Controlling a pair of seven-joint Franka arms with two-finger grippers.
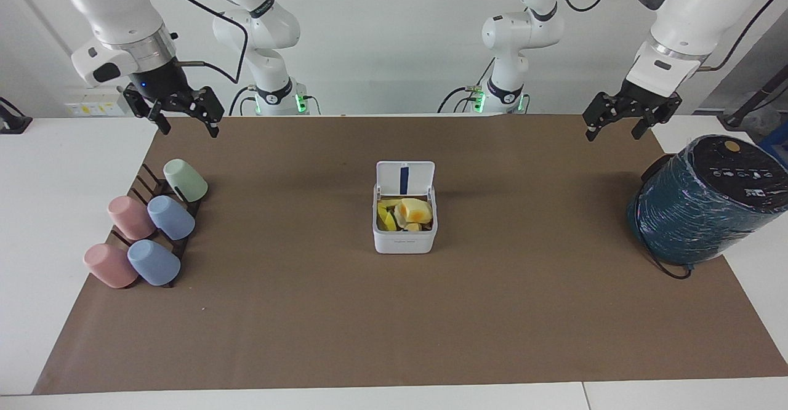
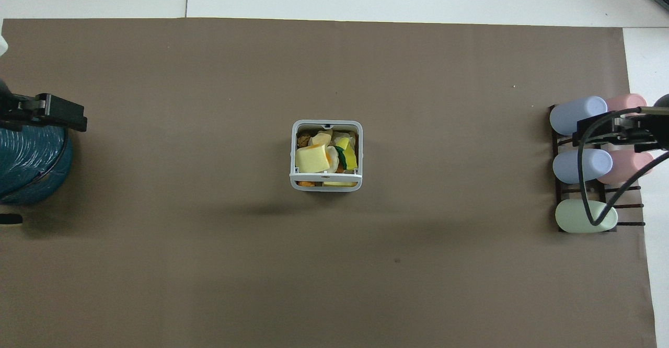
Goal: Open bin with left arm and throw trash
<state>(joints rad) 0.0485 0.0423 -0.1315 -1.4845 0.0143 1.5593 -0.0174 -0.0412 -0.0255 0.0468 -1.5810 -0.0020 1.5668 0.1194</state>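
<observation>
Though the task names an opening step, the bin point(image 1: 405, 231) stands with its lid point(image 1: 405, 178) already raised upright on the hinge side nearer the robots, blue stripe showing.

Item, bin: white, square, rounded corners; at the middle of the brown mat point(image 1: 394, 324) on the surface, well apart from everything else.

Item, trash point(image 1: 406, 214): yellow and yellow-orange scraps, all lying inside the bin; none visible on the mat. Judged from this, the throwing looks complete.

Item, left gripper point(image 1: 617, 125): raised in the air over the mat's edge at the left arm's end, close to the robots, jaws spread and holding nothing. The bin lies toward the table's middle from it.

Item, right gripper point(image 1: 184, 116): raised over the mat's edge at the right arm's end, above the cup rack point(image 1: 161, 213); jaws spread, empty. Neither arm is clearly the nearer to the bin; both stand about equally off it.

Item, cups point(image 1: 148, 231): pink, blue and green, lying on the rack.

Item, teal wrapped cylinder point(image 1: 705, 204): at the left arm's end of the surface.

Hard to make out: pieces overlap inside the bin, so a count is uncertain; the overhead view cuts off both grippers at its edges, and the lid's outer face is hidden.
</observation>
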